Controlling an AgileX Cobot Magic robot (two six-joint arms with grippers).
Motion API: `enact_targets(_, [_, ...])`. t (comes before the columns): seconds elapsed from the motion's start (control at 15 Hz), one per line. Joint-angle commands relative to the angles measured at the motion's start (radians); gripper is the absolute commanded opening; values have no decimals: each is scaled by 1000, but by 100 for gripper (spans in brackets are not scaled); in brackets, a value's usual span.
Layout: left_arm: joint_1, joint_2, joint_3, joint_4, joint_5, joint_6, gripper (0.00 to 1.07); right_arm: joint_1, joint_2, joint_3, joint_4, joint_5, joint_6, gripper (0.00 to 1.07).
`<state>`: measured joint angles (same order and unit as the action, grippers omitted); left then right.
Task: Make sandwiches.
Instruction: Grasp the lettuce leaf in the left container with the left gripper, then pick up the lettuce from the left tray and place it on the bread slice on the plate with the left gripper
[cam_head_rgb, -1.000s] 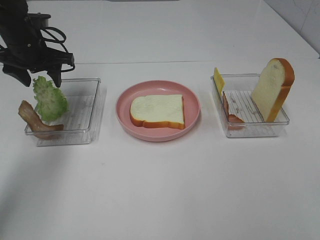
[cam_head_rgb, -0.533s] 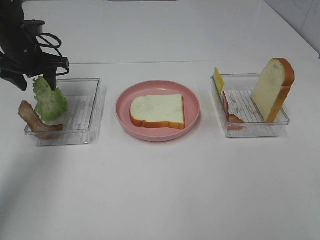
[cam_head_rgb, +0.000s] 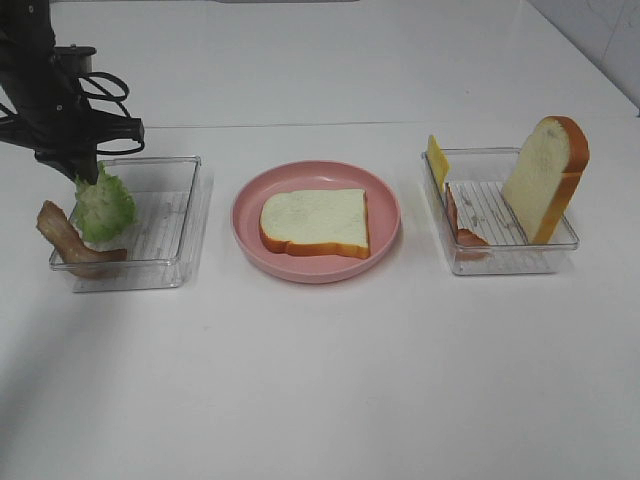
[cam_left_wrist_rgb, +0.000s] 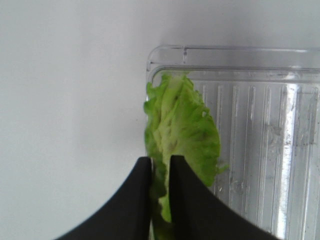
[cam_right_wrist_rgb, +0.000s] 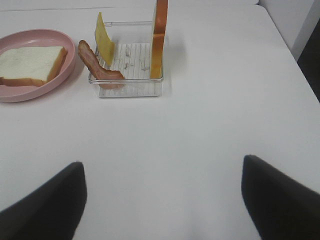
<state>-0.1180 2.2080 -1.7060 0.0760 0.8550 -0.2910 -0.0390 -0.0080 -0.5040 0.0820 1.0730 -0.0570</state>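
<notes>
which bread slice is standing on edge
The slice in the right clear tray, leaning upright; the other slice lies flat on the pink plate.

High camera overlooks the whole table (cam_head_rgb: 320, 400); right wrist shares its plate (cam_head_rgb: 385, 215); left wrist hugs the lettuce (cam_left_wrist_rgb: 182, 125).

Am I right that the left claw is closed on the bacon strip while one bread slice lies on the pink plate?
Not quite: the left claw is closed on the lettuce, not the bacon, as the left wrist view shows. One bread slice does lie on the pink plate.
</notes>
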Motion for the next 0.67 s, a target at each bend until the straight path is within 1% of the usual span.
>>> enact_targets(0.07, [-1,-1,-3,-2,0,-3,0,-6,-12,0,2,-12,-7,80])
enact_targets(0.27, [-1,-9,-3,-11,2,-2,0,-6,-12,0,2,-12,-7,80])
enact_targets(0.4, [-2,-28,-7,-33,1,3,0,-6,-12,0,2,-12,-7,80])
enact_targets(0.53, [-3,-74,-44,-133,-2,54,0,-6,-12,0,2,-12,-7,80])
enact_targets(0.6, [-3,-83,-52,-153,-2,68,0,-6,-12,0,2,-12,-7,80])
enact_targets(0.67, [-3,-98,-72,-213,-6,101,0,-6,-12,0,2,-12,-7,80])
